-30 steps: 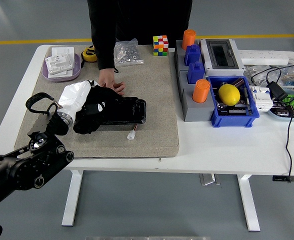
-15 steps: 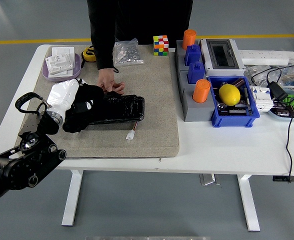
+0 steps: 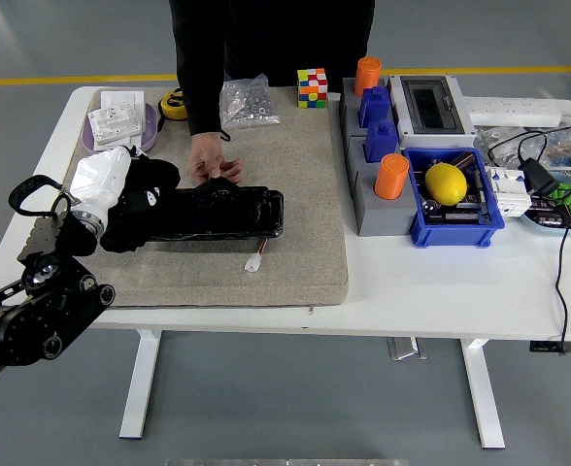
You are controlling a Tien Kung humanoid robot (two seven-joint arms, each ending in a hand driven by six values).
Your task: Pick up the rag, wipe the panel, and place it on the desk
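Now the left hand (image 3: 135,209) presses a dark rag (image 3: 154,175) on the black panel's (image 3: 222,212) left end. Whether its fingers grip it, I cannot tell. A person's hand (image 3: 213,165) steadies the panel's far edge.

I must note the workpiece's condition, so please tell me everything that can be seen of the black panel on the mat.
The black panel is a long, roughly rectangular piece with a glossy, slightly uneven surface, probably plastic. It lies flat on the beige mat, its length running left to right. The robot's left hand rests over its left end, hiding that part. A person's hand presses on its far edge. A small white connector lies just in front of it, joined to it by a short reddish wire.
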